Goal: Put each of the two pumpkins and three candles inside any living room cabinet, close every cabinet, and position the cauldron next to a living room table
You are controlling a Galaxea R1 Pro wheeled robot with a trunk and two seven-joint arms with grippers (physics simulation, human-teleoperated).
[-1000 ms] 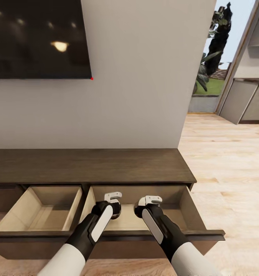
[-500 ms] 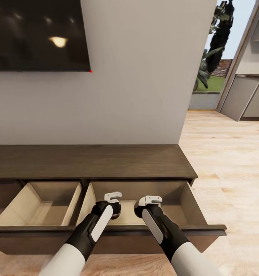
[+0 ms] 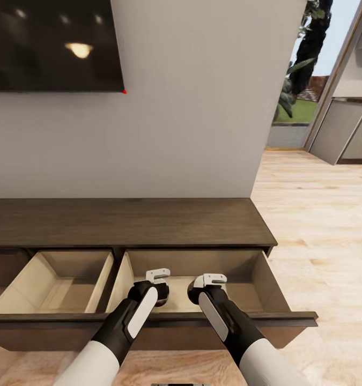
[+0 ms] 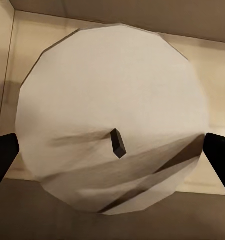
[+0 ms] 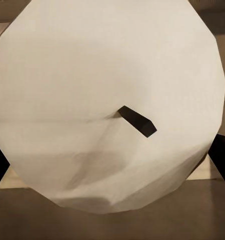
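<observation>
A pale grey wall (image 3: 191,107) is seen ahead in the head view, with a dark television (image 3: 52,48) mounted on it at the upper left. Light wooden floor (image 3: 320,225) stretches away to the right, toward a doorway with greenery beyond it. Against the wall, the long, low, dark brown cabinet (image 3: 127,222) is shown with two drawers pulled out side by side: the left drawer (image 3: 57,279) and the wider right drawer (image 3: 245,268), both with pale beige interiors.

Both arms are extended over the right drawer. The left gripper (image 3: 158,276) and the right gripper (image 3: 213,280) are held near each other, above the drawer's front half.

In the left wrist view, the first candle (image 4: 112,90) is seen from above as a pale, faceted disc with a short dark wick (image 4: 118,143); dark fingers (image 4: 2,155) flank it, so the left jaws are pinching it. In the right wrist view, the second candle (image 5: 107,65) is pinched likewise in the right jaws, its wick (image 5: 137,121) tilted, with the beige drawer floor beneath.
</observation>
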